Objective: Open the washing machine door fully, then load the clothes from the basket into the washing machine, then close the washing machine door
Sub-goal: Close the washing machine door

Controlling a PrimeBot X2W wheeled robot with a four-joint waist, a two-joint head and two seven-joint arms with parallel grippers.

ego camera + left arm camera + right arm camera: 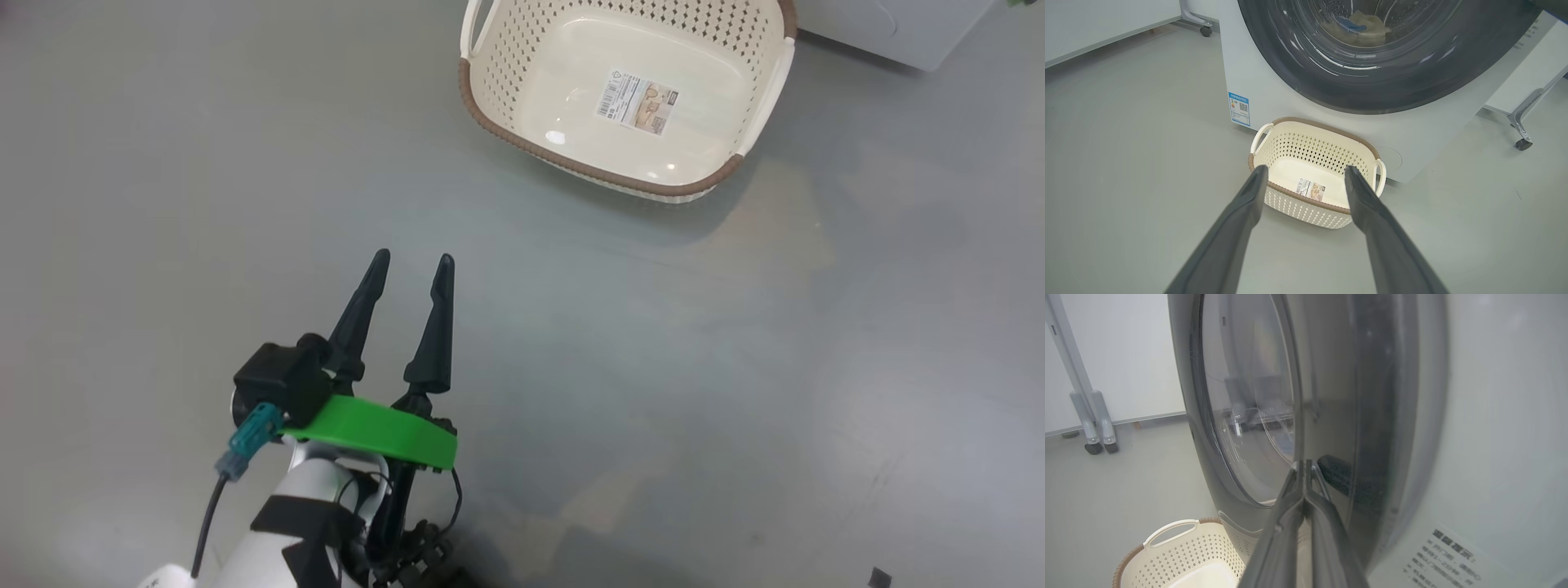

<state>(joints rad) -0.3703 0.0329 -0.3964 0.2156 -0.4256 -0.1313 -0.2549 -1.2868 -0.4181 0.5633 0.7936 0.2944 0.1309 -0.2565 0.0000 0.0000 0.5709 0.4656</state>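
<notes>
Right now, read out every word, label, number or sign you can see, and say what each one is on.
The label sticker inside the basket: barcode and print, too small to read.
The blue sticker on the washing machine: QR code and print, too small to read.
The printed lines on the washing machine's white panel: blurred, unreadable.
Nothing can be quoted.

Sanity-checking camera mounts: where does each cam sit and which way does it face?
Head view: on the head, aimed down at floor and empty basket; open left pincer lower left.
Left wrist view: along its spread fingers toward basket, washing machine, door, clothes behind glass.
Right wrist view: close against the door's black rim; shut right pincer at it.
Shared: basket in all three.
</notes>
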